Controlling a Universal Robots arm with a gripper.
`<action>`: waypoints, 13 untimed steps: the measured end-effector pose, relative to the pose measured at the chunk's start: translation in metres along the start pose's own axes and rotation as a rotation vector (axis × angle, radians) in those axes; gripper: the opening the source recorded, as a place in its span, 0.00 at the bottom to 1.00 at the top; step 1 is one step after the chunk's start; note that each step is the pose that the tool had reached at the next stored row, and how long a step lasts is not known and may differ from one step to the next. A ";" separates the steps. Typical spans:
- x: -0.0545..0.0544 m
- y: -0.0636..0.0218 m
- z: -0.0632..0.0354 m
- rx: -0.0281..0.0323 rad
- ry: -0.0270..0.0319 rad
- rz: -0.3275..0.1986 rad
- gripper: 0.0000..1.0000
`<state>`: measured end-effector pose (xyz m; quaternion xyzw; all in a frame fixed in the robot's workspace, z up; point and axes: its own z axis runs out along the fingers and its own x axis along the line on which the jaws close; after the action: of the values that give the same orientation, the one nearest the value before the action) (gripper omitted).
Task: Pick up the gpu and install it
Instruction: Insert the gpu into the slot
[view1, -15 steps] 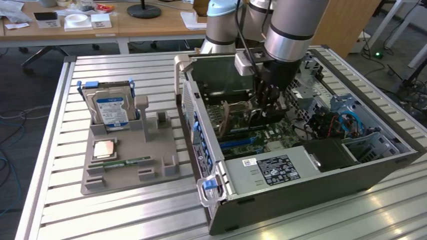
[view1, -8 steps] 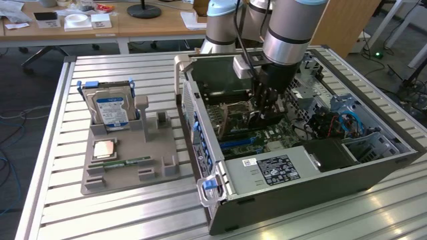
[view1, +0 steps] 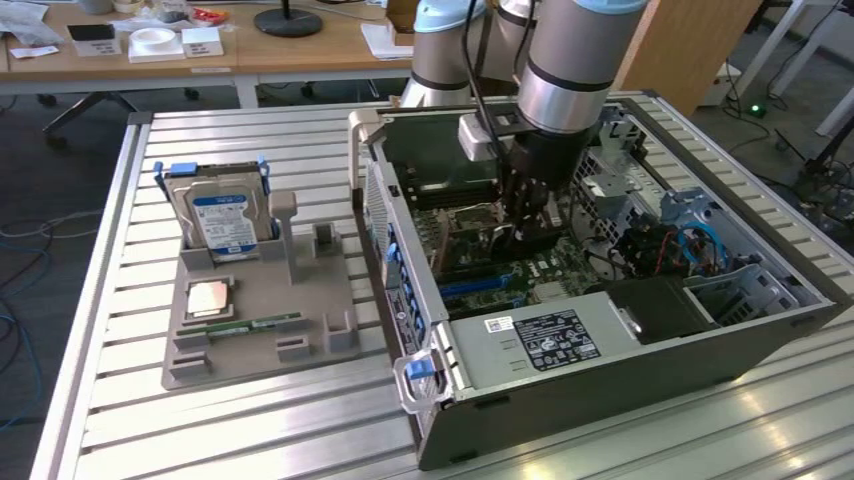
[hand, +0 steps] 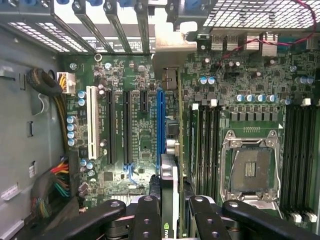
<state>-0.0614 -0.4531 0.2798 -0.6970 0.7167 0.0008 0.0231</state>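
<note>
No text is fully legible.

1. Inside the computer case (view1: 601, 395), near its front corner: black power supply label (view1: 547, 340) with white print and certification-type marks, unreadable.
2. Just beside that label, still in the case: a small white sticker (view1: 498, 324), print unreadable.
3. Outside the case, to the exterior view's left: the hard drive (view1: 220, 215) bears a blue-and-white label, wording unreadable.
4. Inside the case: the gpu (hand: 169, 185) edge carries a green-and-white logo mark (hand: 165, 233), lettering cut off.
5. Motherboard (hand: 140, 150) silkscreen beside the slots: illegible.
</note>
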 end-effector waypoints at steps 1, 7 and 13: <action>0.000 0.0006 0.0011 0.0002 0.0000 0.000 0.27; 0.004 0.0031 0.0045 0.0005 -0.0001 0.000 0.27; 0.005 0.0097 0.0075 0.0015 0.0000 0.000 0.27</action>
<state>-0.0710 -0.4573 0.2719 -0.6969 0.7168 0.0002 0.0236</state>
